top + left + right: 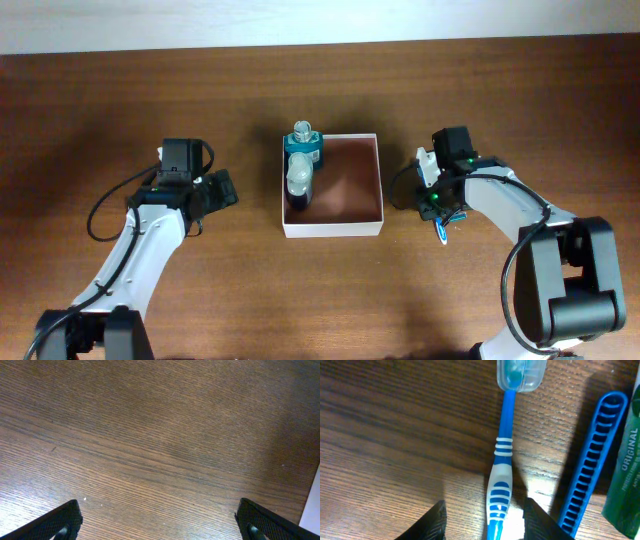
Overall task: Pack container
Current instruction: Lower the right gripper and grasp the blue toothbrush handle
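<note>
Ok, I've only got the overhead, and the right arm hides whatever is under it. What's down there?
Observer: A blue-and-white toothbrush lies on the table between the right fingers, which stand apart and are not gripping it.
Operator: Anything beside it?
Observer: A blue razor lies alongside it, not touching.
Operator: And the toothbrush head?
Observer: It sits under a clear cap and points away from the fingers.
</note>
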`<state>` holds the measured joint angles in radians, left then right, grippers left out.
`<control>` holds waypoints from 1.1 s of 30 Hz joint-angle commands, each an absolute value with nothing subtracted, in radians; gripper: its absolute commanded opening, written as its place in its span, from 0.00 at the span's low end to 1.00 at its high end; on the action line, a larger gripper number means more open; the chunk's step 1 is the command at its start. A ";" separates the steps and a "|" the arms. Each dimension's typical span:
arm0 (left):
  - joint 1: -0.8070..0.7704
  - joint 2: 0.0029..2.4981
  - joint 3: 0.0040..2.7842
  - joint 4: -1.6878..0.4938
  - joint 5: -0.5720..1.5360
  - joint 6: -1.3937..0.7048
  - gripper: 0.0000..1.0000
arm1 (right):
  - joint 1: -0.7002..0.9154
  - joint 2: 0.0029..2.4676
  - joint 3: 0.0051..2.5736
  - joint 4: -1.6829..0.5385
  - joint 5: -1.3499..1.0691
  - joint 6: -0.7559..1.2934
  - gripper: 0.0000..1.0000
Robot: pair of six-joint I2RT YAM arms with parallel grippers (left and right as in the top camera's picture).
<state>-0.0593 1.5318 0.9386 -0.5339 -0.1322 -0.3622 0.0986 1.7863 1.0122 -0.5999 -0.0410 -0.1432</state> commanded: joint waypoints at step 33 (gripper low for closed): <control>-0.056 1.539 0.934 -0.535 -0.139 -0.353 0.99 | 0.104 1.794 0.949 -0.526 -0.041 -0.149 0.14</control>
<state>-0.0593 1.5318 0.9386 -0.5339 -0.1318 -0.3622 0.0990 1.7786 0.9737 -0.5182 -0.0154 -0.1574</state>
